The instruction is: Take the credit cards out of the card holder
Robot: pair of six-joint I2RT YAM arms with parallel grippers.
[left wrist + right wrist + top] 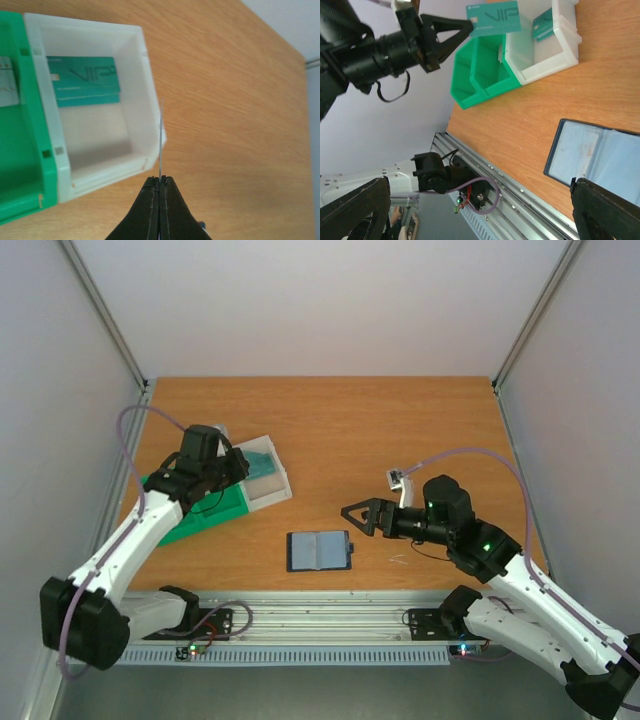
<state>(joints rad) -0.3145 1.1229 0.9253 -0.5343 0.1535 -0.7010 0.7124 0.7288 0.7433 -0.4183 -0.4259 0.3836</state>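
The card holder lies open on the table near the front edge, its grey-blue pockets facing up; it also shows in the right wrist view. My left gripper is shut on a teal credit card, which shows edge-on in the left wrist view. It holds the card above the white bin. Another teal card lies in that bin. A whitish card lies in the green bin. My right gripper is open and empty, just right of the card holder.
The white bin and green bin stand side by side at the left of the table. An aluminium rail runs along the front edge. Grey walls close in the sides and the back.
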